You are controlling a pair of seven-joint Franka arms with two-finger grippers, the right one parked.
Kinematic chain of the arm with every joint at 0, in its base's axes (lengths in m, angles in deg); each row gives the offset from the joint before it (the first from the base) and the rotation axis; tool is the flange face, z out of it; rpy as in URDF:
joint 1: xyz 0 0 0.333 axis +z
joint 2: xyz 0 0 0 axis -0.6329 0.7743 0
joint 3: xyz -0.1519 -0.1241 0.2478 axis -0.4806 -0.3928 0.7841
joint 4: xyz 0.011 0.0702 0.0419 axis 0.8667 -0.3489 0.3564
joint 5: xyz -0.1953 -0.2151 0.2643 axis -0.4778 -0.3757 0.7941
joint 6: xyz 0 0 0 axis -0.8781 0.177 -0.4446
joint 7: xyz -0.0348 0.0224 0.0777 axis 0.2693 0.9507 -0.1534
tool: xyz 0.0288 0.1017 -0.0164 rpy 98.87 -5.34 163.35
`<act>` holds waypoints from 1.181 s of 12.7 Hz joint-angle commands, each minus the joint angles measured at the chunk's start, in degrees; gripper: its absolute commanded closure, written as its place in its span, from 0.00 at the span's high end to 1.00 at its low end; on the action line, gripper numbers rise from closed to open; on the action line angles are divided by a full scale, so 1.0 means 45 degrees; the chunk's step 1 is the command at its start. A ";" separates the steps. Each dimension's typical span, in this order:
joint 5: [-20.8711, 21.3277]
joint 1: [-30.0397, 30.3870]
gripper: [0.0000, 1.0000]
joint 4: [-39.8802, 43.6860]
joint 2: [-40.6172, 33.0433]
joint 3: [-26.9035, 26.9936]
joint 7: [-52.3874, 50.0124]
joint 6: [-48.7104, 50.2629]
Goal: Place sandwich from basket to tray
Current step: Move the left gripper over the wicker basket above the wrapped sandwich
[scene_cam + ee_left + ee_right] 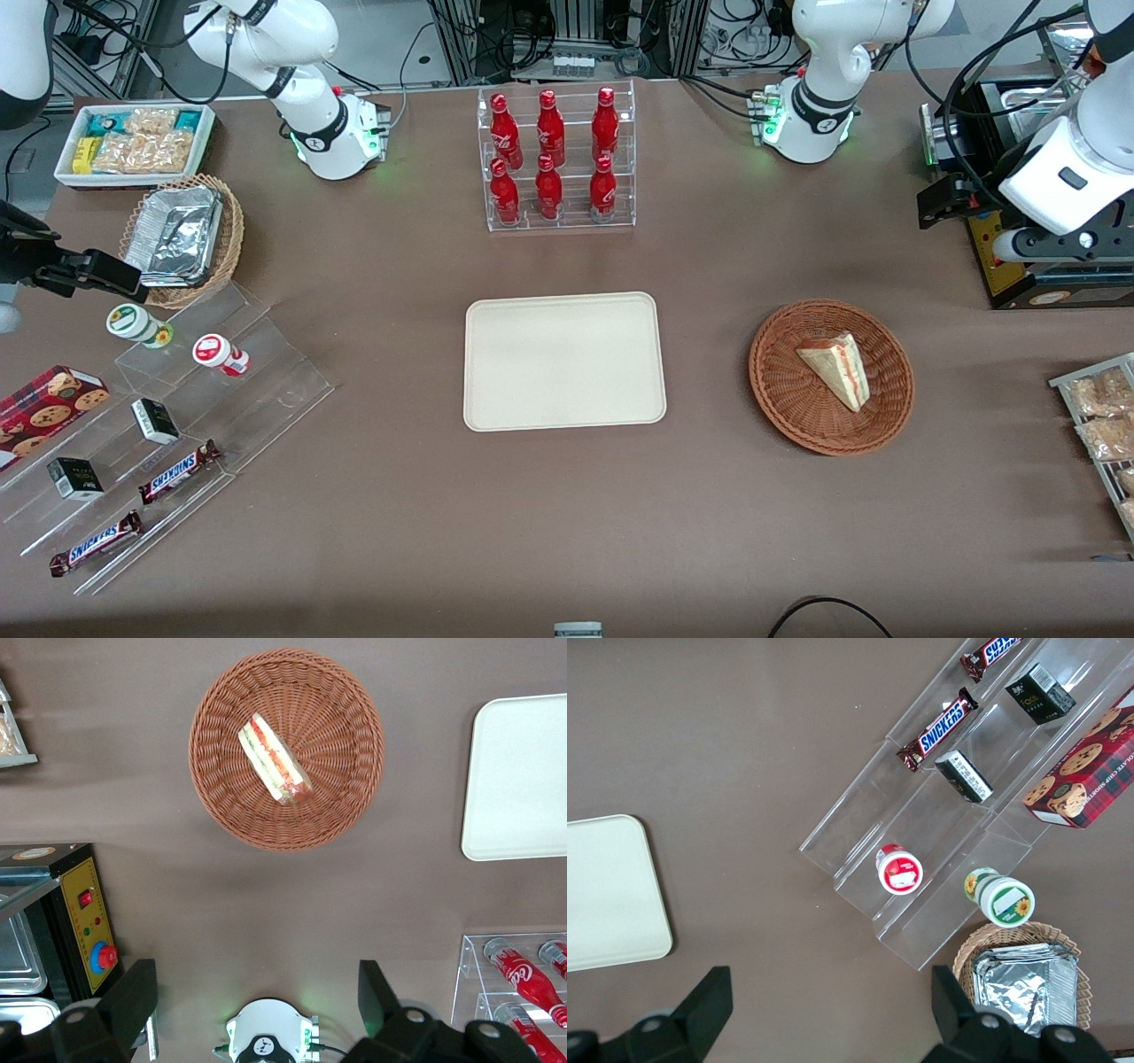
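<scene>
Sandwich (837,368): it lies on its side in the basket, its point toward the front camera; the wrist view shows red and green filling along its cut face (275,762).
Basket (780,390): a round reddish-brown wicker bowl on the brown table (567,523), beside the tray toward the working arm's end; basket and tray are apart, with bare table between them.
Tray (564,361): a cream rectangle with rounded corners at the middle of the table, nothing on it; 1 rounded end shows in the wrist view (518,780).
Bottle rack (556,159): a clear stepped stand with 6 red bottles in 2 rows of 3, farther from the front camera than the tray.
Control box (84,930): a black box with a yellow panel and a red button, farther from the front camera than the basket, at the working arm's end.
Gripper (257,997): it hangs high above the table, well apart from the basket, its 2 fingers (133,1001) spread wide with nothing between them.
</scene>
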 commanded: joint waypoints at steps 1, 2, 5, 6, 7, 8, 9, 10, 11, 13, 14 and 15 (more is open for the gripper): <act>0.0133 -0.0154 1.00 -0.0255 -0.0198 0.0096 0.0173 -0.0306; 0.0133 -0.0173 1.00 -0.0411 -0.0198 0.0077 0.0173 -0.0423; 0.0171 -0.0193 1.00 -0.1404 -0.0334 0.0018 0.0193 -0.1221; 0.0172 -0.0193 1.00 -0.1950 -0.0431 -0.0001 0.0251 -0.1631; 0.0172 -0.0174 1.00 -0.2477 -0.0529 0.0018 0.0252 -0.2100; 0.0172 -0.0173 1.00 -0.3120 -0.0626 0.0018 0.0252 -0.2800; 0.0191 -0.0154 1.00 -0.3746 -0.0666 0.0037 0.0252 -0.3503; 0.0191 -0.0134 1.00 -0.4351 -0.0686 0.0038 0.0252 -0.4187; 0.0191 -0.0096 1.00 -0.4937 -0.0725 0.0057 0.0252 -0.4813; 0.0211 -0.0076 1.00 -0.6186 -0.0938 0.0057 0.0252 -0.6218; 0.0211 -0.0056 1.00 -0.6773 -0.1017 0.0076 0.0252 -0.6941; 0.0211 -0.0056 1.00 -0.7398 -0.1057 0.0077 0.0252 -0.7702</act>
